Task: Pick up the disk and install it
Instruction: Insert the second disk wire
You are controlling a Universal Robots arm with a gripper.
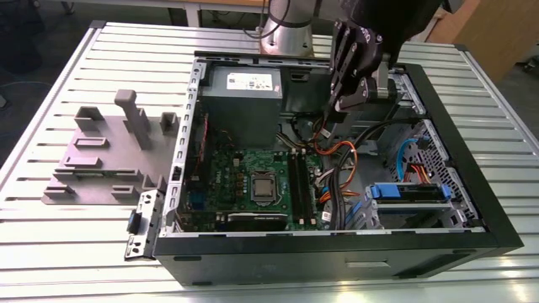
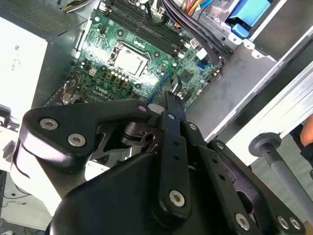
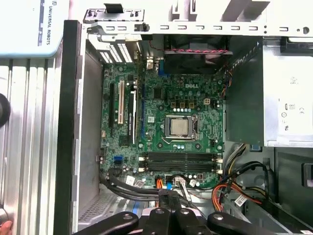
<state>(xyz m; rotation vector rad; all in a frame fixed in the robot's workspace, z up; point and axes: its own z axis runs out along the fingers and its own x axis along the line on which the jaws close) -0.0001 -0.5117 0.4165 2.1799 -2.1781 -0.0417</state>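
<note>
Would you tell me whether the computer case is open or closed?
Open: the computer case has no side panel, so the motherboard lies exposed.

tool (image 3: 168, 203) cut off (fingertips unclear)

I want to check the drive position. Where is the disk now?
In the exterior view, the disk sits inside the computer case, in the drive bay at the view's lower right, right of the motherboard and below the orange cables.
</note>
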